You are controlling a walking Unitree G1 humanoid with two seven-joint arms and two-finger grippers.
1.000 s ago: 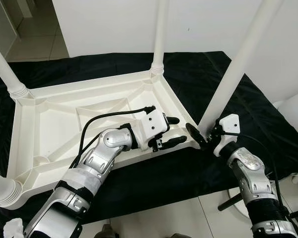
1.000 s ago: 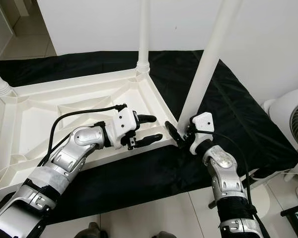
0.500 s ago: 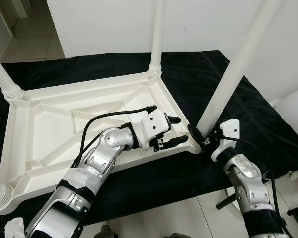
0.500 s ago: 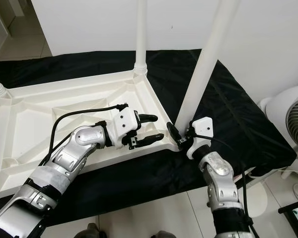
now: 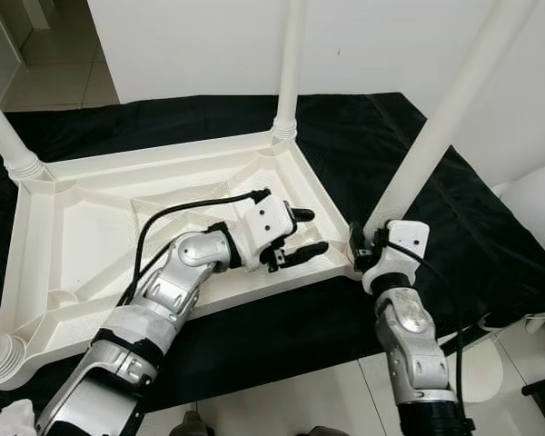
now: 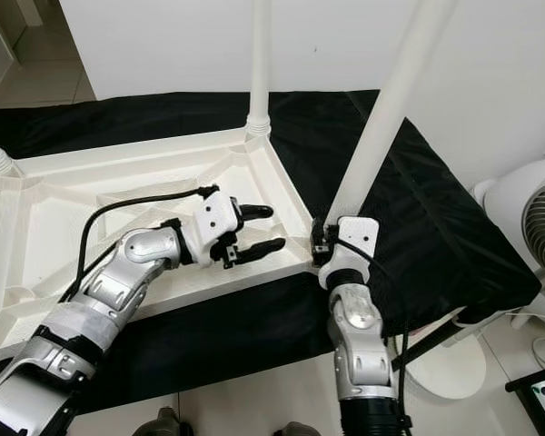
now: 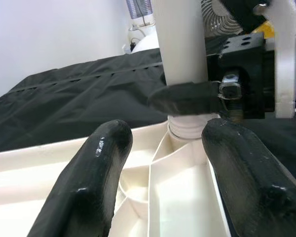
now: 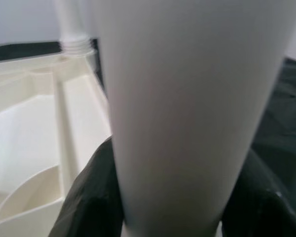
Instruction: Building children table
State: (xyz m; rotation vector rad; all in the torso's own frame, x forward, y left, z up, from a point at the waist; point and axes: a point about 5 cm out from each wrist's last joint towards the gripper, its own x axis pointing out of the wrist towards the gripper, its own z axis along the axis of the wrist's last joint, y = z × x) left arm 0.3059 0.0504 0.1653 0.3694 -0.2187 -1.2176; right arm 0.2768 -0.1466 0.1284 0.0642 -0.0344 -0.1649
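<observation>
A white plastic children's table [image 5: 91, 227] lies upside down on a black cloth [image 5: 490, 245] spread over a raised surface, its ribbed underside facing up. White legs stand upright from its corners: one at the far right corner [image 5: 289, 64], one at the far left [image 5: 4, 127], and a collar of another at the near left corner [image 5: 2, 354]. The right tool [image 5: 363, 252] is clamped around the base of the near right leg [image 5: 436, 127], its black fingers [image 8: 89, 197] on either side of the tube just above the threaded socket. The left tool [image 5: 302, 234] hovers over the table's underside just left of that corner, its two fingers [image 7: 93, 173] spread apart and holding nothing. A white fan [image 6: 531, 218] stands at the right, beyond the cloth.
</observation>
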